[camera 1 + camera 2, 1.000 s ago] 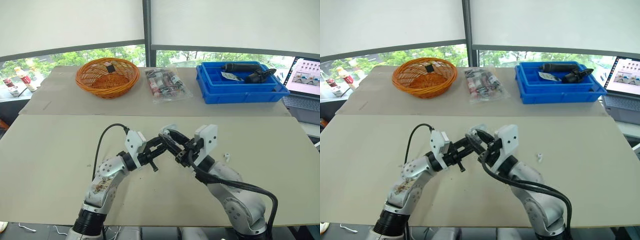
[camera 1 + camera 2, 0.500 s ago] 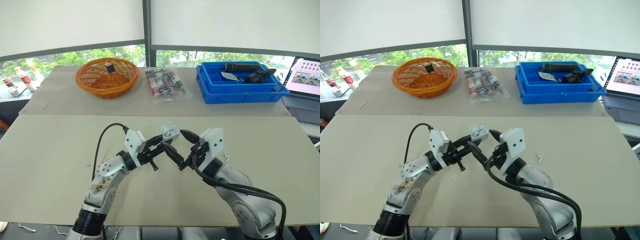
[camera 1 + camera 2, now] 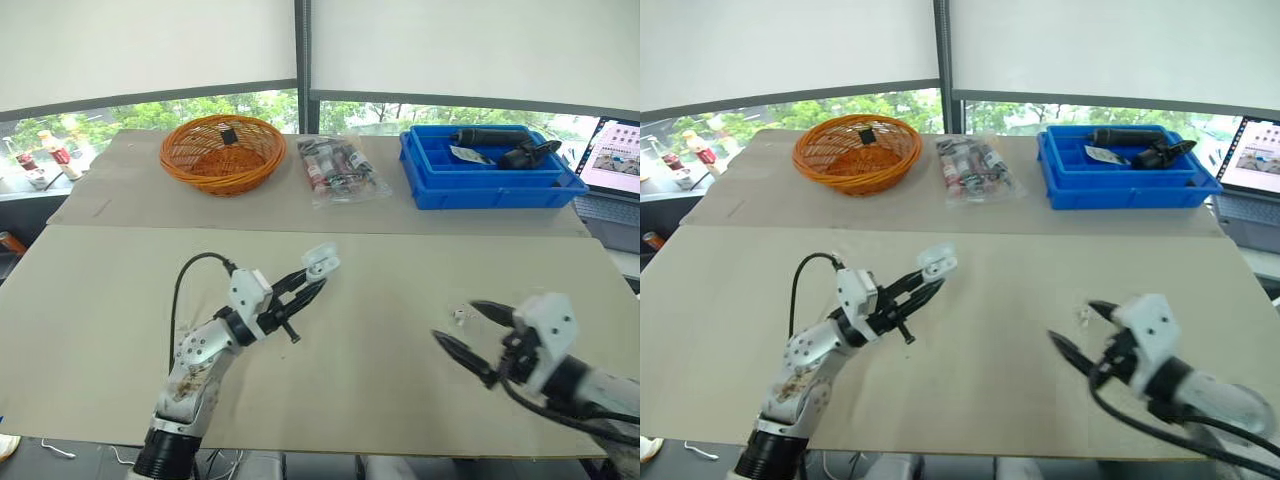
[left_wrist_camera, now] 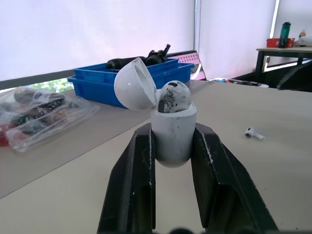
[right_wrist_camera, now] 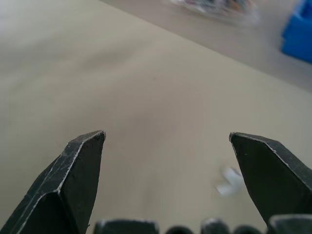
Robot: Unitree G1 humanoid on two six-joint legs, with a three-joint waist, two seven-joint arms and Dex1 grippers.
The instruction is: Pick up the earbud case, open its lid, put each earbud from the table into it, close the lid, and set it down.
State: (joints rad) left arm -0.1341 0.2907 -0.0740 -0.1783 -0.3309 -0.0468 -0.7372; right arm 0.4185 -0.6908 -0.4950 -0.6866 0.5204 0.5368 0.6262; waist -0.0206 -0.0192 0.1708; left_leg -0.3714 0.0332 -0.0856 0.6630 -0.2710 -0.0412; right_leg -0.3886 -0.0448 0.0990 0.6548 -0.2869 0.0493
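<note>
My left gripper (image 4: pixel 173 141) is shut on the white earbud case (image 4: pixel 171 134), held above the table's middle, also visible as the case (image 3: pixel 320 263). Its lid (image 4: pixel 135 84) stands open and one earbud (image 4: pixel 171 97) sits inside. A second white earbud (image 3: pixel 458 316) lies on the table at the right; it shows blurred as the earbud (image 5: pixel 230 180) and far off as the earbud (image 4: pixel 254 133). My right gripper (image 3: pixel 472 334) is open just in front of that earbud, fingers spread wide, nothing between them.
At the back stand an orange wicker basket (image 3: pixel 222 152), a clear bag of small items (image 3: pixel 340 170) and a blue bin (image 3: pixel 490 172) with dark tools. A laptop (image 3: pixel 615 155) sits at the far right edge.
My right gripper has pulled away from the case, swung right and down toward the loose earbud, and is now spread wide. The left gripper keeps holding the open case. The camera shifted slightly.
</note>
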